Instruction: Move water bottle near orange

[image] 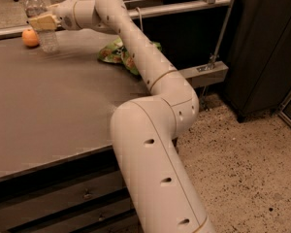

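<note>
The water bottle [38,13] is clear with a white cap and stands upright at the far left of the table, its base on the surface. The orange [30,38] lies just left of the bottle's base, almost touching it. My gripper [42,22] reaches in from the right on the long white arm [136,57]. Its pale yellow fingers [44,23] are opening around the bottle's middle.
A green snack bag [115,52] lies on the grey table [53,110] behind the arm, right of the bottle. A metal rail [184,6] runs along the table's far side. A dark cabinet [266,47] stands at the right on the speckled floor. Drawers sit under the table's front edge.
</note>
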`<state>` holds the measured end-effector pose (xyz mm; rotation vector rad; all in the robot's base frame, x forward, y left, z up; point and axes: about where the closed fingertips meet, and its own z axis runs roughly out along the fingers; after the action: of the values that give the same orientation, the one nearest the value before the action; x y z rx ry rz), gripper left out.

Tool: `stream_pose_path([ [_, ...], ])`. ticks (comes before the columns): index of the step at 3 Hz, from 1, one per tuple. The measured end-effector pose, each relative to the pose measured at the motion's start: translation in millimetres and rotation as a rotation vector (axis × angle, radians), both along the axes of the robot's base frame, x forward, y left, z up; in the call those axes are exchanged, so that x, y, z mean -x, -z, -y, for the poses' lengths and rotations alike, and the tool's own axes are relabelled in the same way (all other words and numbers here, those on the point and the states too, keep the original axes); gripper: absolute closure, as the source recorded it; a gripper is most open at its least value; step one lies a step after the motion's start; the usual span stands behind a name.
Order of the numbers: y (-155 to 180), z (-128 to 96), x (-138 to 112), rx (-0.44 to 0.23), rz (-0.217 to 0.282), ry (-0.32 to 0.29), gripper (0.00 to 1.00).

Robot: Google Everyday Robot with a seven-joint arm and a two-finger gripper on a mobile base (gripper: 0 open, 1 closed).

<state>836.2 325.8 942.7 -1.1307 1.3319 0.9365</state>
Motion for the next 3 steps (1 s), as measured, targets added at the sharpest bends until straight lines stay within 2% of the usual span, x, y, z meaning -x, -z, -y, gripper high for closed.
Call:
stream_pose_path([
  [3, 7.6, -2.9, -3.1, 0.006, -0.019, -0.008, 0.12],
])
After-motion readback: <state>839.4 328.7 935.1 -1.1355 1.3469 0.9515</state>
